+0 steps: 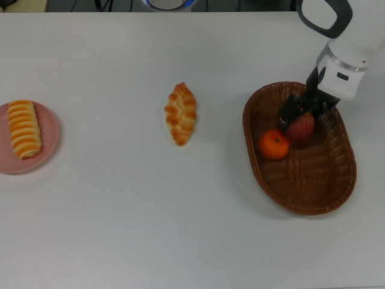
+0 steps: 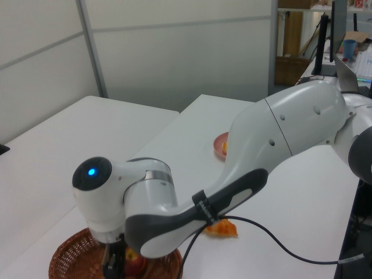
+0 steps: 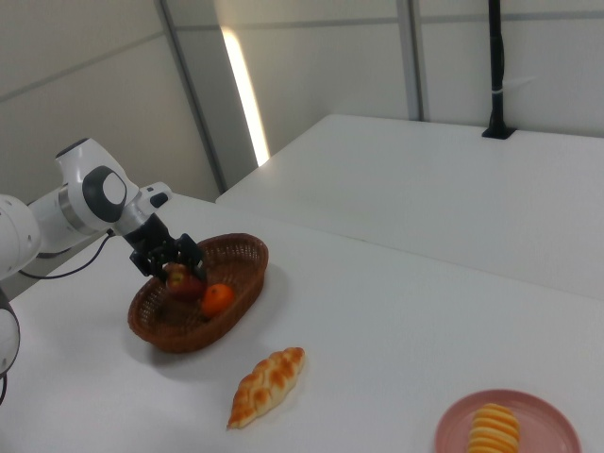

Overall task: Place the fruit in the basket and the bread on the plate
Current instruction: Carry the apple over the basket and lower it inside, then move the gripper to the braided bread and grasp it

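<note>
In the top view, from left: the ridged roll [image 1: 24, 129] is seen lying on the pink plate [image 1: 53, 129], the braided roll [image 1: 181, 113] bare on the table [image 1: 120, 211] mid-scene, and the tangerine [image 1: 274, 144] in the wicker basket [image 1: 307, 198]. The apple [image 1: 301, 127] is held clamped in the gripper [image 1: 299, 118] just inside the basket, beside the tangerine. The braided roll is judged light and soft, best taken across its middle without crushing; nothing is seen blocking the way to the plate, though the ridged roll leaves little room.

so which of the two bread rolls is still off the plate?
The braided roll with pointed ends, lying bare on the white table mid-scene. The striped roll already sits on the pink plate at the top view's left.
</note>
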`<state>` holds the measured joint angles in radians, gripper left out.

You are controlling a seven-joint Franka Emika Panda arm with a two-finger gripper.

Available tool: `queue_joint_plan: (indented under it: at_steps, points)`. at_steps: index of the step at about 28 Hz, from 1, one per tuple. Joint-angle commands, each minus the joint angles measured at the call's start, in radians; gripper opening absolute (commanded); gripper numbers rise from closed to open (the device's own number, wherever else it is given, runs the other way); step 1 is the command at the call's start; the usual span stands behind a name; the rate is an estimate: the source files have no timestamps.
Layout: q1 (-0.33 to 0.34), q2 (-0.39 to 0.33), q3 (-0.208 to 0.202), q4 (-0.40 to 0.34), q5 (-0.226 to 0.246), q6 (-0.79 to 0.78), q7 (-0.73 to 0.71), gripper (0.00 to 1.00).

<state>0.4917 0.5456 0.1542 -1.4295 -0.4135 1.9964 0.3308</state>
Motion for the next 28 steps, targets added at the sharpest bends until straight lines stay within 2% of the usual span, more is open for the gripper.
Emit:
queue_joint_plan:
  at_steps: [1,9,10,11,12,13,19,21,22,23,27,28]
  points:
    - [0.002,-0.001,-0.008,-0.057,-0.024,0.032,0.027,0.00]
    - [0.008,-0.003,-0.008,-0.075,-0.021,0.019,0.030,0.01]
    - [0.008,-0.003,-0.008,-0.075,-0.021,0.019,0.030,0.07]
    - [0.008,-0.004,-0.010,-0.075,-0.021,0.018,0.028,0.18]
    - [0.007,-0.004,-0.013,-0.074,-0.021,0.015,0.030,0.78]
    - [0.007,-0.006,-0.013,-0.072,-0.021,0.009,0.031,1.00]
    - [-0.018,-0.047,-0.019,-0.063,0.008,-0.027,0.057,1.00]
    - [-0.041,-0.071,-0.019,-0.062,0.054,-0.039,0.051,1.00]
    - [-0.065,-0.097,-0.019,-0.062,0.111,-0.056,0.041,1.00]
    - [-0.076,-0.113,-0.019,-0.062,0.137,-0.068,0.025,1.00]
    - [-0.146,-0.170,-0.021,-0.057,0.229,-0.192,-0.088,1.00]
    - [-0.160,-0.176,-0.021,-0.054,0.237,-0.226,-0.108,1.00]
